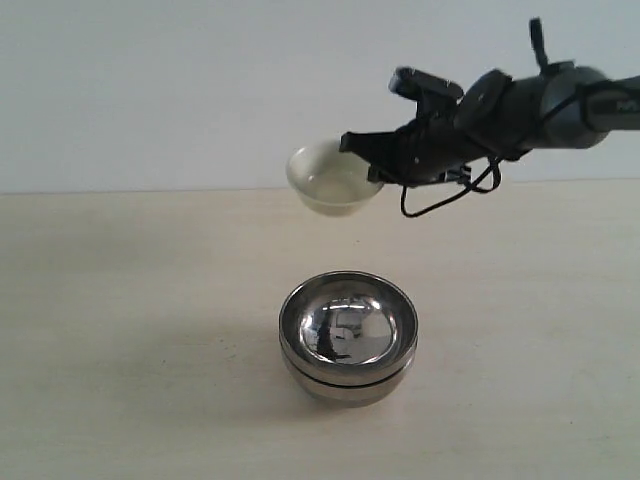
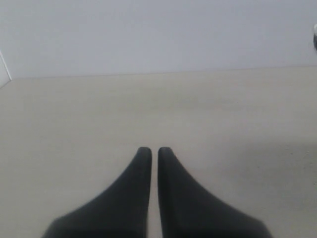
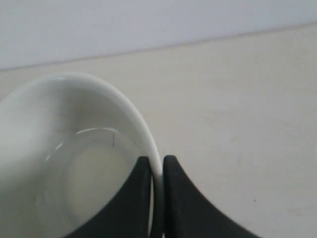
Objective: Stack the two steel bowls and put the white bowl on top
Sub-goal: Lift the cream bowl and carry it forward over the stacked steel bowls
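The two steel bowls (image 1: 348,335) sit nested one inside the other at the table's middle. Above and behind them hangs the white bowl (image 1: 330,178), tilted, with my right gripper (image 1: 378,172) shut on its rim. In the right wrist view the white bowl (image 3: 69,153) fills one side, its rim pinched between the right gripper (image 3: 157,163)'s dark fingers, one inside and one outside. My left gripper (image 2: 154,151) shows only in the left wrist view, shut with a thin slit and nothing in it, over bare table.
The pale wooden table (image 1: 120,330) meets a white wall at the back. The right arm (image 1: 540,105) reaches in from the upper right, with a cable looping under it.
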You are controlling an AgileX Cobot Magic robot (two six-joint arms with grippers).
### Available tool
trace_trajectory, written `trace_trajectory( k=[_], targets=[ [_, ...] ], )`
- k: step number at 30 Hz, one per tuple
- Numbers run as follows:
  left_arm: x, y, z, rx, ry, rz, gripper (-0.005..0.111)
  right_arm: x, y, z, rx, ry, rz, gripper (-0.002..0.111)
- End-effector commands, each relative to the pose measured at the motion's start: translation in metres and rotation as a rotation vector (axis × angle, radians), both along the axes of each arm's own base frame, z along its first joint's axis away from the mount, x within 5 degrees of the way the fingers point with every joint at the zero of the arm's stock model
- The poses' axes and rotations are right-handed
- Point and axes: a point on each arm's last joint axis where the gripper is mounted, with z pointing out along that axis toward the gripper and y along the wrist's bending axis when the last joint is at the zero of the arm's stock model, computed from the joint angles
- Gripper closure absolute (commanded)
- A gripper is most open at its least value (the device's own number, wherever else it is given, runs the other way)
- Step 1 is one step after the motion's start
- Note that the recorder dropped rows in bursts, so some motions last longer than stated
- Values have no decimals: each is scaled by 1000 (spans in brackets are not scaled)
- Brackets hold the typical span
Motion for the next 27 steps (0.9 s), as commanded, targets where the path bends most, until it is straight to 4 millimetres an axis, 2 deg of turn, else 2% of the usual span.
trace_trajectory(
  k=[1, 5, 8, 12, 16, 20, 23, 27],
  targets=[
    [0, 0, -1, -11, -1, 5, 103, -18, -4, 61, -2, -81, 81, 108],
    [0, 0, -1, -11, -1, 5, 103, -43, -7, 109, 0, -107, 166, 108],
    [0, 0, -1, -11, -1, 5, 103, -65, -10, 135, -20, -102, 232, 108],
    [0, 0, -1, -11, -1, 5, 103, -93, -16, 148, -19, -56, 275, 108],
    [0, 0, -1, -11, -1, 5, 103, -120, -24, 142, -25, -8, 278, 108],
    [0, 0, -1, -11, -1, 5, 103, -146, -32, 125, -51, 49, 298, 108],
    [0, 0, -1, -11, -1, 5, 103, -159, -34, 103, -72, 101, 304, 108],
    [0, 0, -1, -11, -1, 5, 103, -164, -28, 73, -96, 144, 297, 108]
  ],
)
